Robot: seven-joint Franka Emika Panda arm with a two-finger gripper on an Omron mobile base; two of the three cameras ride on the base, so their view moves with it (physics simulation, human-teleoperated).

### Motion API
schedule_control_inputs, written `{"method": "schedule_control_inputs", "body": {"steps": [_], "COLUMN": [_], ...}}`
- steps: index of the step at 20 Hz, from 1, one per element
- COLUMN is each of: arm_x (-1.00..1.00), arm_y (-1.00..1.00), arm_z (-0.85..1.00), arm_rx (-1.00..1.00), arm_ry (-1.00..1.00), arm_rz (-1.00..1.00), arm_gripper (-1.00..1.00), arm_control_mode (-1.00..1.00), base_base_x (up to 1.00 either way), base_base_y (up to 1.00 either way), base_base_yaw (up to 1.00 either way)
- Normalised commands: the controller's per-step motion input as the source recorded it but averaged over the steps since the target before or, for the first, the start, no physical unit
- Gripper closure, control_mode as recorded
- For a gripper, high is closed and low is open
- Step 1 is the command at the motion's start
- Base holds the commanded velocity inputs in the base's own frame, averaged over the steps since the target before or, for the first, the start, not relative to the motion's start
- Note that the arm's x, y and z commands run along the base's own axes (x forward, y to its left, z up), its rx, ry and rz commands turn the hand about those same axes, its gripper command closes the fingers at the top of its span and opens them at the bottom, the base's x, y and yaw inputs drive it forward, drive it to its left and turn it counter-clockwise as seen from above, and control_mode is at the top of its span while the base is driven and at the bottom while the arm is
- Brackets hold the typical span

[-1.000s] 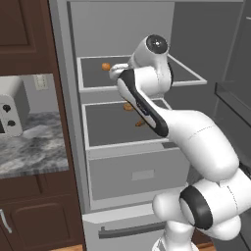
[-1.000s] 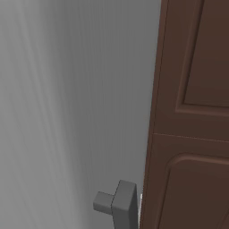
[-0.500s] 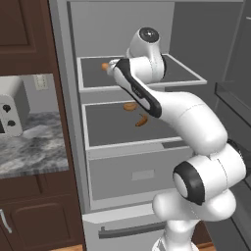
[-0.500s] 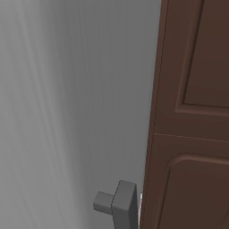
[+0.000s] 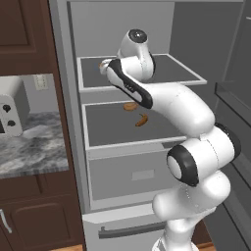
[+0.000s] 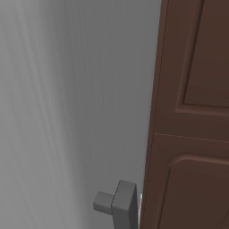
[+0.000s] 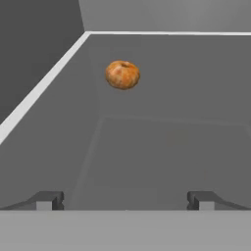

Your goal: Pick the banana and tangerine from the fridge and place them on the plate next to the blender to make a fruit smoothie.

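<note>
Grey fridge stands open in the left base view, and your white arm reaches up onto its upper shelf, where a sliver of orange, the tangerine, peeks out at the shelf's left side just past the wrist. On the shelf below, the banana lies near the middle, with a flatter tan ring-like item just behind it toward the back wall. A white toaster sits on the marble counter to the left of the fridge.

Over in the right base view you get little to work with: a plain grey fridge wall, a dark handle at the bottom and a brown cabinet door along the right.

From the hand view, the gripper is spread wide and empty, its two tips well apart at the bottom. The tangerine rests alone on the shelf floor ahead, left of centre, near the back left corner and well clear of the fingers.

Expect a light, plump fruit with soft skin, and round enough to roll if nudged. You would do best to straddle it across its widest middle and close gently, since a hard squeeze may bruise it. Neither fruit has left the fridge yet.
</note>
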Motion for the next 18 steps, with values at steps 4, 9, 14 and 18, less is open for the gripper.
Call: {"method": "schedule_control_inputs", "body": {"steps": [4, 9, 14, 18], "arm_x": [0.52, 0.54, 0.51, 0.54], "arm_y": [0.19, 0.14, 0.03, 0.00], "arm_z": [-0.01, -0.06, -0.12, -0.11], "arm_rx": [0.00, 0.00, 0.00, 0.00], "arm_ry": [0.03, 0.05, 0.05, 0.04], "arm_rz": [0.00, 0.00, 0.00, 0.00], "arm_gripper": [-1.00, -1.00, -1.00, -1.00], "arm_control_mode": [-1.00, -1.00, -1.00, -1.00], "base_base_x": [0.00, 0.00, 0.00, 0.00], "base_base_y": [0.00, 0.00, 0.00, 0.00], "base_base_yaw": [0.00, 0.00, 0.00, 0.00]}}
